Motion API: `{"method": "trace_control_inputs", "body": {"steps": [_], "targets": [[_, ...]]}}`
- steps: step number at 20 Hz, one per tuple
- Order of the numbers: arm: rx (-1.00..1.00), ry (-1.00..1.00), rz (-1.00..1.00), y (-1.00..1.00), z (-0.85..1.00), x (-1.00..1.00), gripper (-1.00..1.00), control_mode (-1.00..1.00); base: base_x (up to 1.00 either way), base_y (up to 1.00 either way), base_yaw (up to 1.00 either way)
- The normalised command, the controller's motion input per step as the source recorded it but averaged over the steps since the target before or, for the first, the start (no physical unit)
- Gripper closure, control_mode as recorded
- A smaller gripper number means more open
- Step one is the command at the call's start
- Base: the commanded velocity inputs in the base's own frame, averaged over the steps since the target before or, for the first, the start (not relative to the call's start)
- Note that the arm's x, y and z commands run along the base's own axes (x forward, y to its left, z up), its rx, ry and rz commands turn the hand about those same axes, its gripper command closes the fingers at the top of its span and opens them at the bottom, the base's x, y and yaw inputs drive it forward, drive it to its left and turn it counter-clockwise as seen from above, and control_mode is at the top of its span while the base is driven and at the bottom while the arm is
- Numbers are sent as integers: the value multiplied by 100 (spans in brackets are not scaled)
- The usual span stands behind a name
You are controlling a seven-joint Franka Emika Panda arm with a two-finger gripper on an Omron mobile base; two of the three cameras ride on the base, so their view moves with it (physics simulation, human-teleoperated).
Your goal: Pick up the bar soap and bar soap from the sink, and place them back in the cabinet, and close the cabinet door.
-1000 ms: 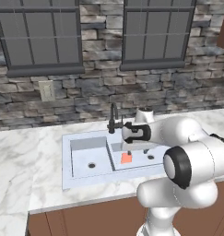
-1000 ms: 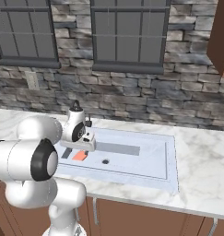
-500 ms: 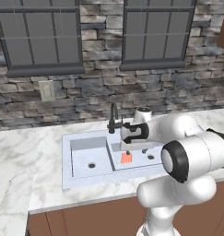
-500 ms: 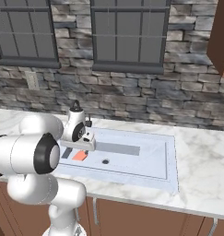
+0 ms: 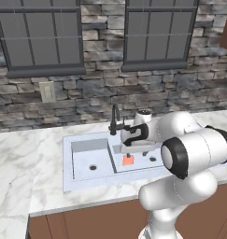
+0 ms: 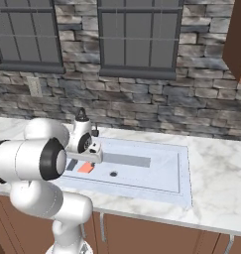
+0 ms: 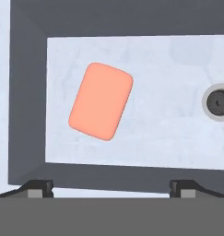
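A rounded bar of soap (image 7: 101,101) is rendered in bright salmon-orange against the pale grey-blue floor of the rectangular sink basin (image 7: 168,138) — the basin walls are shaded dark grey. The countertop (image 5: 21,154) is veined in white-and-grey marble, and the wall (image 5: 101,88) is patterned with irregular grey and brown stones — the faucet (image 5: 115,119) is coloured black.

Basin floor bare around orange soap (image 7: 101,101); faucet (image 5: 115,119) close behind

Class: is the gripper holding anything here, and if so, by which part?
Nothing is held. The gripper hangs open above the orange bar soap, which lies flat in the sink.
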Motion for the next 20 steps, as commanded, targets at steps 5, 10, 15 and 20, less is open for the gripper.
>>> {"method": "trace_control_inputs", "body": {"steps": [5, 10, 15, 20], "targets": [[0, 0, 0, 4, -10, 9, -100, -100, 0, 0, 0], [0, 0, 0, 1, -9, 11, -100, -100, 0, 0, 0], [0, 0, 0, 2, -6, 9, -100, -100, 0, 0, 0], [0, 2, 0, 4, -3, 8, -100, -100, 0, 0, 0]]}}
